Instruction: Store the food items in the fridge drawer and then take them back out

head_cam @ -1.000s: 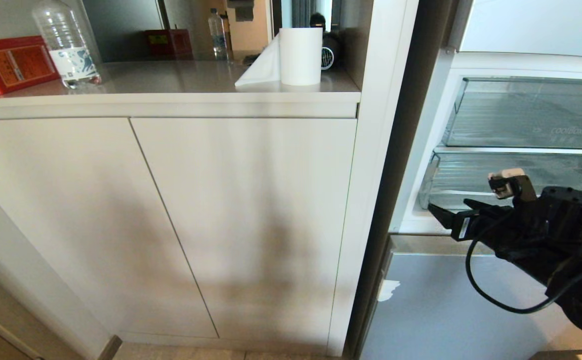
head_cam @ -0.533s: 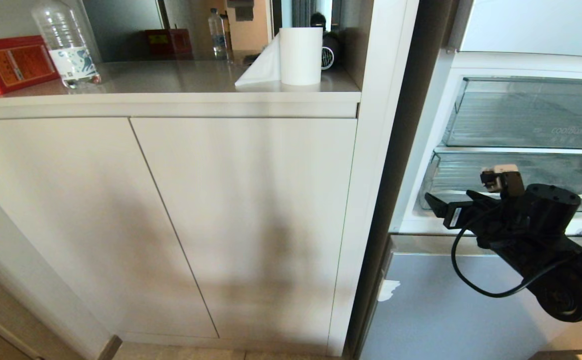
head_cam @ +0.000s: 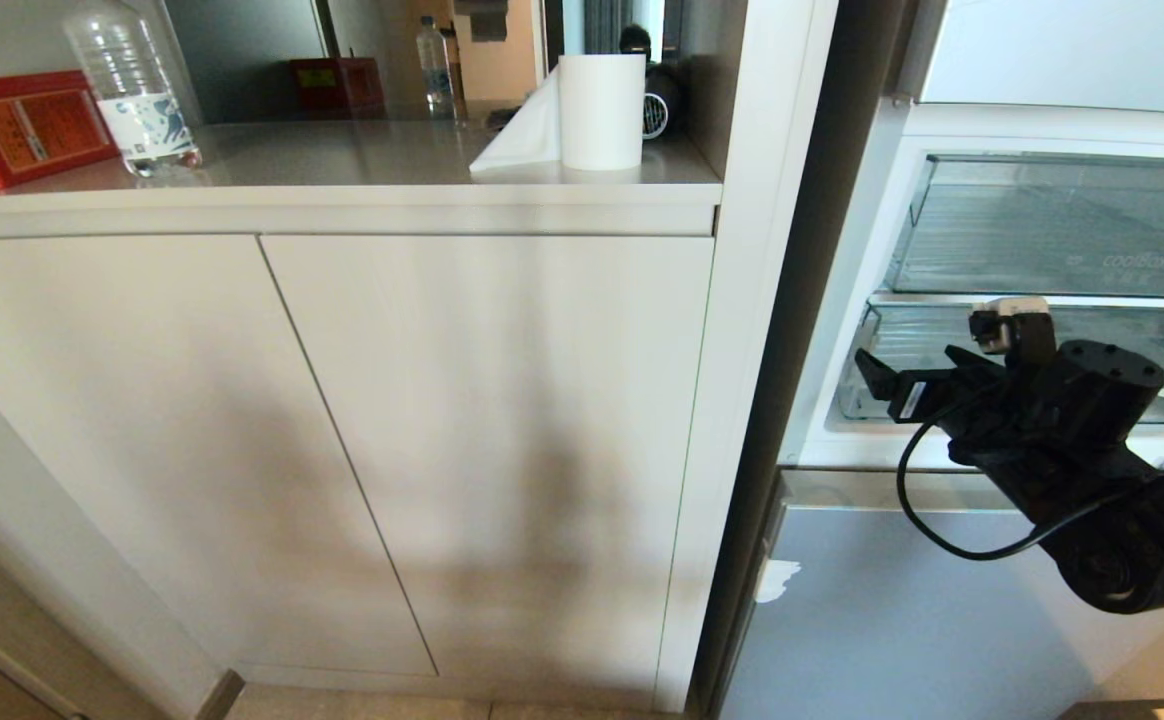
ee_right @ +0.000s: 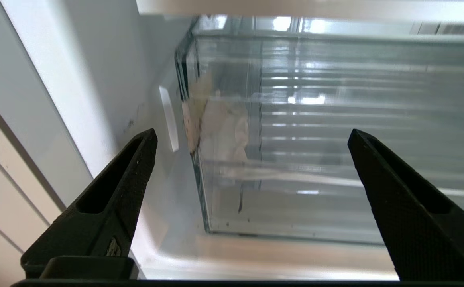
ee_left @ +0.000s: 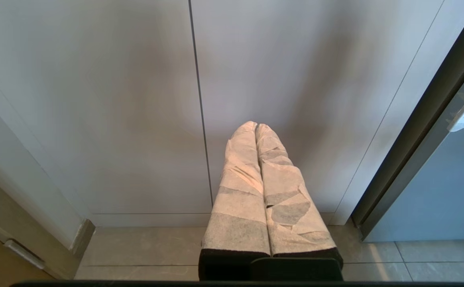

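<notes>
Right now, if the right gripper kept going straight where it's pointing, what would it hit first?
Most likely the clear front wall of the fridge drawer. The right gripper has its fingers spread wide and faces that wall near the drawer's corner, with nothing between; the remaining gap is hard to judge.

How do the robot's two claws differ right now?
The left gripper has fingers wrapped in pale tape and pressed shut; the right gripper has bare black fingers spread wide. The left points at a cabinet door; the right faces the fridge drawer. Neither holds anything.
</notes>
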